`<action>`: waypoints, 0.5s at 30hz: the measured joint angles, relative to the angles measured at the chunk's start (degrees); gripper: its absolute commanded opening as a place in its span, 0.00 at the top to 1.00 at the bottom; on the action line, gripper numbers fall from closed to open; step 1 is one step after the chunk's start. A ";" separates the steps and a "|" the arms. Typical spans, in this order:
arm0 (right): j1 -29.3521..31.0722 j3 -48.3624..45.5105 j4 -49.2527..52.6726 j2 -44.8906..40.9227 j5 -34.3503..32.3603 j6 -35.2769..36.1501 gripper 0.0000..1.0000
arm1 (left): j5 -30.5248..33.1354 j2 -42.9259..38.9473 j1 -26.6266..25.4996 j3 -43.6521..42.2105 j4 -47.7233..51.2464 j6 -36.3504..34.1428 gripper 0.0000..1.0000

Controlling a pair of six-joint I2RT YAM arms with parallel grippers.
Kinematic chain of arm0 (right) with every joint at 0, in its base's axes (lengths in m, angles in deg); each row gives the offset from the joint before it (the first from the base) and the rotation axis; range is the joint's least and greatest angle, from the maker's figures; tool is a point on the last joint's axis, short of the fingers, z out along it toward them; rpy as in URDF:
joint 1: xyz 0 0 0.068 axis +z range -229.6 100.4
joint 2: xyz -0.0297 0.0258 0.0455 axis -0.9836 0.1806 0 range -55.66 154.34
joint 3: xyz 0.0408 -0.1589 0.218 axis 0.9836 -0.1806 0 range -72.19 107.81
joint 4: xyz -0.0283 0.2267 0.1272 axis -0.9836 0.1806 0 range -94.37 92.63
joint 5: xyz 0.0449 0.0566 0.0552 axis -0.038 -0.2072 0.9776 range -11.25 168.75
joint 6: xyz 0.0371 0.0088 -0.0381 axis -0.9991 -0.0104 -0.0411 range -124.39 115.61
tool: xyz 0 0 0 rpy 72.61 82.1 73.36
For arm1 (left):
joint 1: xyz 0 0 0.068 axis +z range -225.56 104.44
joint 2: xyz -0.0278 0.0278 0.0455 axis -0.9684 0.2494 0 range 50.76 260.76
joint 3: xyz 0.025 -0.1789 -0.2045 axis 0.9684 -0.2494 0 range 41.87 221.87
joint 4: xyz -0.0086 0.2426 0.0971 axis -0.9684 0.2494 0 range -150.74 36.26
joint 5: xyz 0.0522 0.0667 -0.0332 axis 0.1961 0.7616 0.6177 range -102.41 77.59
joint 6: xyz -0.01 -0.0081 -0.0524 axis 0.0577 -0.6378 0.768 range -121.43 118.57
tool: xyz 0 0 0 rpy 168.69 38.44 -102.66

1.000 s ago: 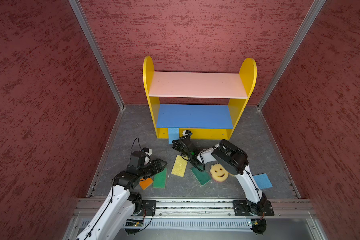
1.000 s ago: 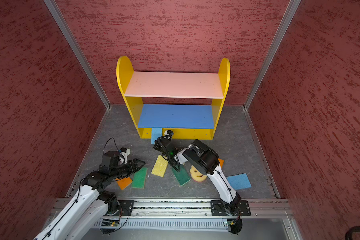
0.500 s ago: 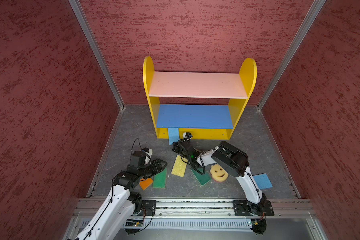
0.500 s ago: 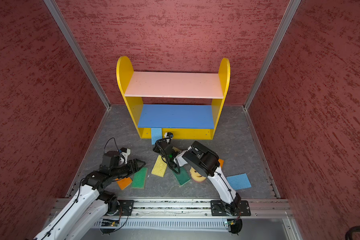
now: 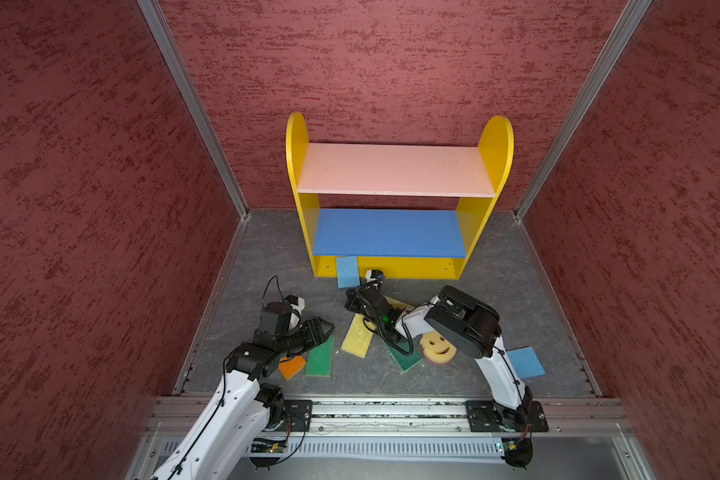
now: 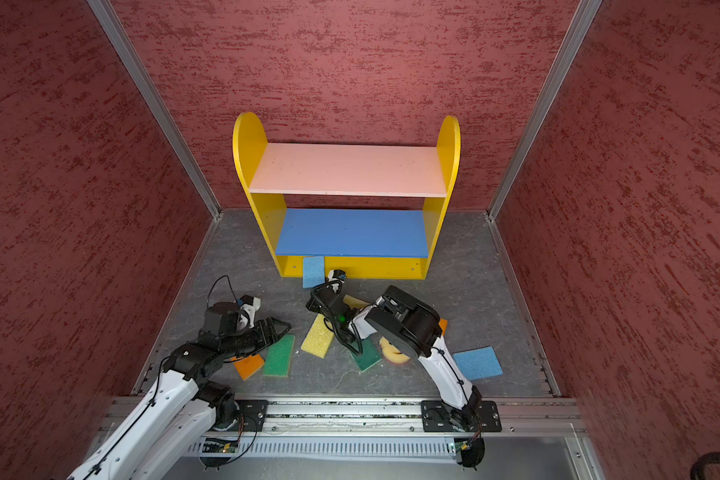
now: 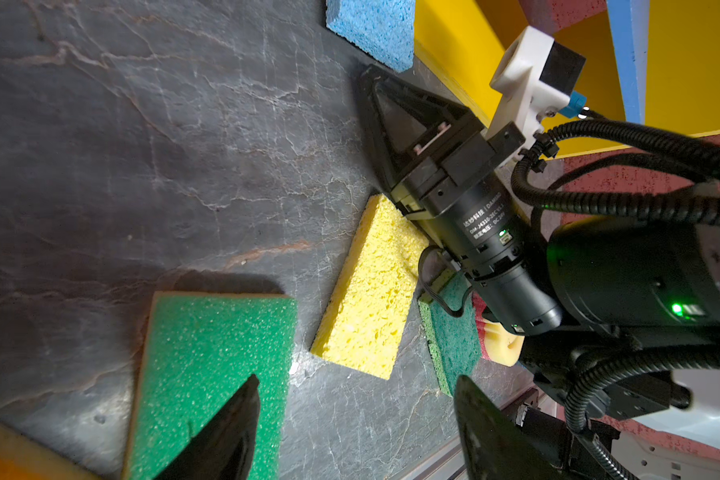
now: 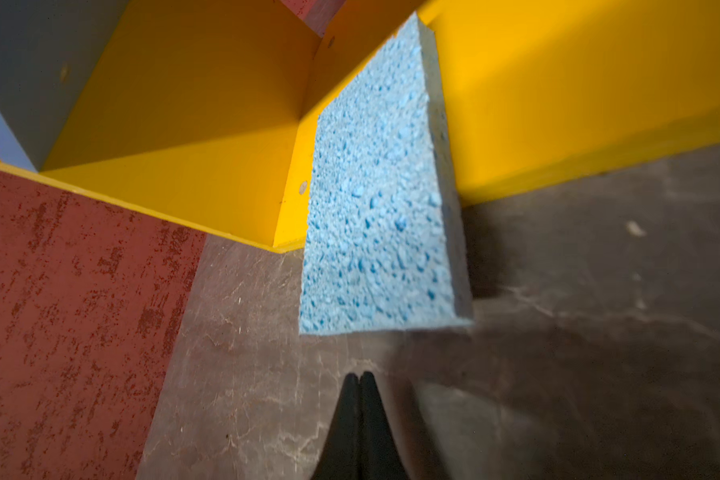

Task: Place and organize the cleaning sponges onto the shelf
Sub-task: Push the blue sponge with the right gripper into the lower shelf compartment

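Little has moved in the last sec: R arm has sunk back a touch, I think, though the shift is too small to be sure. L arm lies as it did, but the yellow sponge and the blue one at the shelf have shifted a little.

R gripper (image 8: 359, 376) is pressed together w/ nothing in it, tips low over the floor. The blue sponge (image 5: 347, 271) sits dead ahead of those tips, just beyond them, w/ a strip of floor between. Its far end is propped on the front lip of the shelf (image 5: 412, 267), near end on the floor. Long axis runs straight away from the gripper, into the bottom tier.

So your R arm is nearer by far. My read: next move is a nudge fwd along that axis.

L gripper (image 7: 357, 378) is spread and empty, over a green sponge (image 7: 213, 353); the blue one lies well ahead of it, beyond the R gripper.
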State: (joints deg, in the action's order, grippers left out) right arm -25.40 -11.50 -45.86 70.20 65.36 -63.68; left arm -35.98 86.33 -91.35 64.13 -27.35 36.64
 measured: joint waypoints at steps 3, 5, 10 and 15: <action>0.15 -0.22 0.90 -0.31 -0.26 -0.04 1.00 | 0.00 0.00 0.00 0.00 0.00 0.02 0.26; 0.15 -0.09 1.18 -0.31 -0.57 -0.11 1.00 | 0.00 0.02 0.00 0.00 0.00 0.00 0.26; -0.07 2.29 2.75 0.79 -1.57 -0.11 1.00 | 0.00 0.28 0.00 0.00 0.00 0.00 0.27; -1.51 4.28 0.92 2.62 -1.86 -0.61 1.00 | 0.00 0.61 0.00 0.00 0.02 0.00 0.27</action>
State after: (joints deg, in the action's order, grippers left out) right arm -26.91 -7.22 -44.94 72.82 63.51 -64.29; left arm -35.98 86.94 -91.35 64.13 -27.33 36.64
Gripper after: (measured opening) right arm 0.041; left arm 0.736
